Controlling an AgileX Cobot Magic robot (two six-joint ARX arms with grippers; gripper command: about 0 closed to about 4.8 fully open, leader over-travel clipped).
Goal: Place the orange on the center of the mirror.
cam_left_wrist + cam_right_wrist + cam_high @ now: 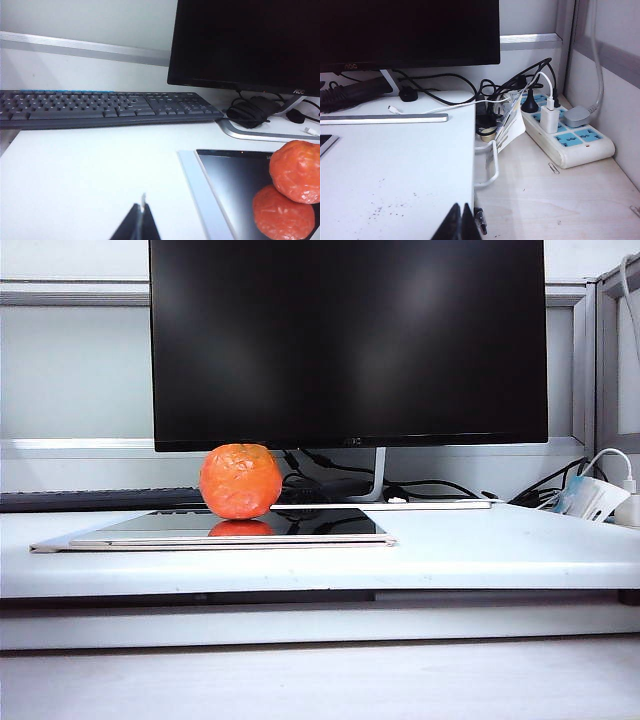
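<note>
The large black flat-screen monitor fills the back of the white desk, with the long black keyboard to its left. In front lies the thin dark reflective mirror with a pale cream edge, and the bumpy reddish-orange orange sits on it, seemingly near the middle. The job looks done: retreat cleanly and avoid nudging the fruit, since it could roll. The left gripper is closed and empty, drawn well back from the mirror; the right gripper is closed and empty too, near a white power strip and tangled black cables
</note>
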